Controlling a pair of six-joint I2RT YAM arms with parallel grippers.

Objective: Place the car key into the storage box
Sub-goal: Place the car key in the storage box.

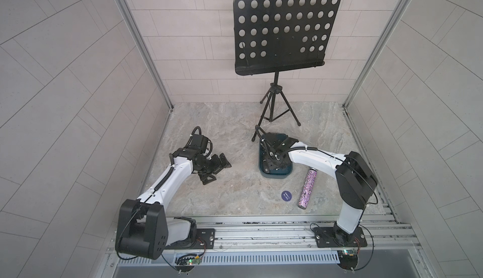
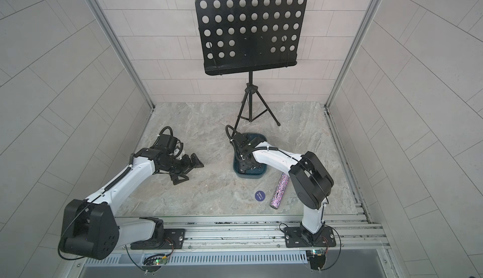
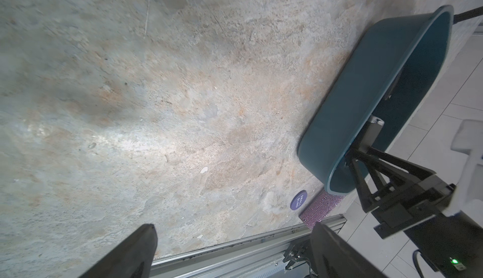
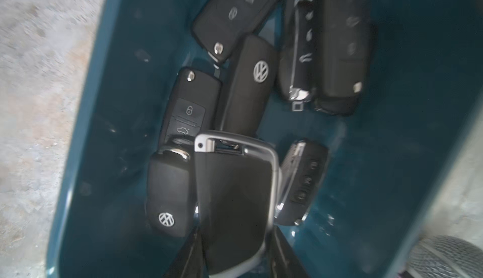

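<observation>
The dark teal storage box (image 1: 274,176) (image 2: 249,176) sits right of centre on the stone table. My right gripper (image 1: 271,163) (image 4: 236,240) reaches down inside it, shut on the car key (image 4: 235,198), a black fob with a silver frame held between both fingers just above the box floor (image 4: 125,106). Several other black key fobs (image 4: 257,80) lie in the box around it. In the left wrist view the box (image 3: 352,101) shows from the side. My left gripper (image 1: 217,170) (image 2: 189,170) (image 3: 232,227) hangs open and empty over bare table, well left of the box.
A black music stand (image 1: 285,30) on a tripod stands behind the box; one tripod foot is close to the box's far left corner. A small round dark blue disc (image 1: 286,196) and a purple glitter cylinder (image 1: 308,187) lie in front of the box. A metal rail (image 1: 261,232) borders the front.
</observation>
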